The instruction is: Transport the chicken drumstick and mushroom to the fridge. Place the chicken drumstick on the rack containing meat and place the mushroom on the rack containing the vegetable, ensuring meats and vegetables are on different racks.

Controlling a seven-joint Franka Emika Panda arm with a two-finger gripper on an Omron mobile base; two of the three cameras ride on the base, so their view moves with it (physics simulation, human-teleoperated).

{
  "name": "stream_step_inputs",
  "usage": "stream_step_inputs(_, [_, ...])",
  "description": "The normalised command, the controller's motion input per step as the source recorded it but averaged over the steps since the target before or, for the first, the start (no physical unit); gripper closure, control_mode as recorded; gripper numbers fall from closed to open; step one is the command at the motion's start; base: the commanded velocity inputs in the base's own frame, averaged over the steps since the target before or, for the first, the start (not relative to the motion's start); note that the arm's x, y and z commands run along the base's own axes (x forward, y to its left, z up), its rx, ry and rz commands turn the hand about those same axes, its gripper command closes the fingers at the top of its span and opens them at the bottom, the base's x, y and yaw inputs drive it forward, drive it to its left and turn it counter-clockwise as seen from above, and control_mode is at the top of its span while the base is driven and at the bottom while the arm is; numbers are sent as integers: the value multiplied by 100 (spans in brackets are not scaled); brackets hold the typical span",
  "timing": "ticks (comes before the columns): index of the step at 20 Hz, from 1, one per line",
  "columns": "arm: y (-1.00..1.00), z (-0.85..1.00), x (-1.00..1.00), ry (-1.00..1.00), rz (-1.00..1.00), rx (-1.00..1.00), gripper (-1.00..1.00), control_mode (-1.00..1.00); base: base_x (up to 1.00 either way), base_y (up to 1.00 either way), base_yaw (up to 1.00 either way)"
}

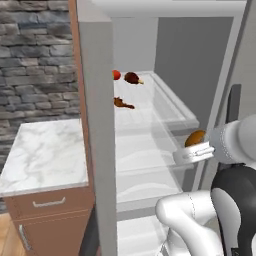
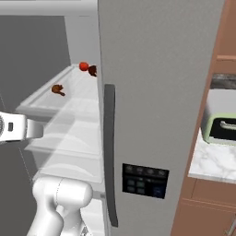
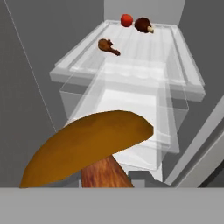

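Observation:
My gripper (image 1: 196, 148) is shut on the mushroom (image 1: 195, 137), in front of the open fridge (image 2: 156, 92) at middle-shelf height. In the hand view the mushroom's orange-tan cap and reddish-brown stem loom large and hide the fingertips. The chicken drumstick (image 1: 122, 103) (image 2: 58, 89) (image 3: 108, 46) lies on an upper pale shelf (image 3: 175, 57), towards its front. At the back of what looks like the same shelf sit the dark meat chunk (image 1: 132, 78) (image 3: 143, 24) and the red ball (image 1: 116, 74) (image 2: 83, 66) (image 3: 126, 19), side by side.
Several pale shelves and a clear drawer (image 3: 131, 105) lie below the upper one. The grey fridge door with its long dark handle (image 2: 109, 152) stands to the right. A marble counter (image 1: 45, 155) over drawers is on the left, and a green appliance (image 2: 221, 126) on the right.

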Motion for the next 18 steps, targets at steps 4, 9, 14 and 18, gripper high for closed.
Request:
stream_step_inputs(4, [0, 0, 0, 0, 0, 0, 100, 100, 6, -49, -2])
stream_step_inputs(9, [0, 0, 17, -1, -1, 1, 100, -100, 9, -18, -1])
stream_step_inputs(14, [5, 12, 42, -4, -5, 1, 100, -100, 0, 0, 0])
stream_step_inputs(18, [3, 20, 32, -10, -9, 0, 100, -100, 0, 0, 0])
